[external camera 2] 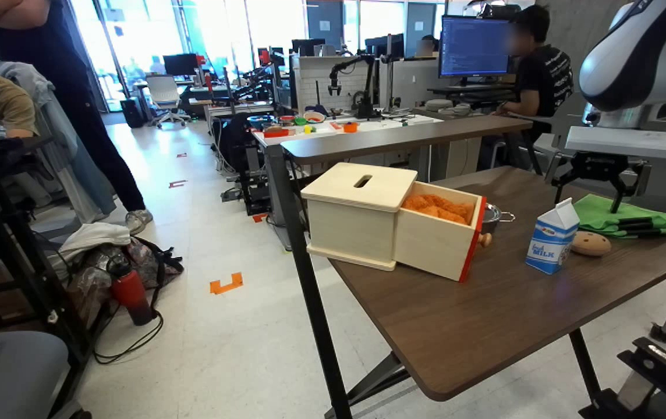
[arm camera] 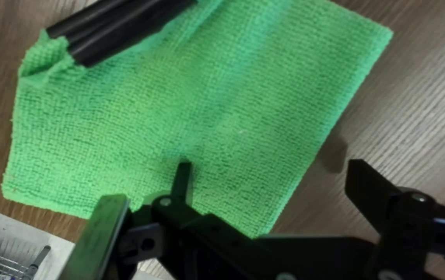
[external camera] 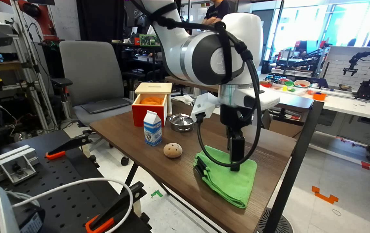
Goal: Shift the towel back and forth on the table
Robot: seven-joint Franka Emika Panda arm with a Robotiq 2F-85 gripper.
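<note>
Above the gripper (arm camera: 236, 179), the arm (external camera: 172, 48) is showing smooth white shells (external camera: 248, 26), while a dark-grey cap (external camera: 204, 66) is framing a paler disc (external camera: 217, 61), apparently carrying a faint emblem. Black straps (external camera: 226, 58) are binding a thick black cable (external camera: 252, 69), which is looping past the gripper towards a white angular housing (external camera: 206, 103) beside its top. A silvery collar (external camera: 228, 94) is gleaming above. Pale screws (arm camera: 165, 202) are dotting the gripper's black linkage (arm camera: 214, 229).

both exterior views overlook the table (external camera 2: 502, 314), the wrist view looking down close over the towel (arm camera: 207, 116).
</note>
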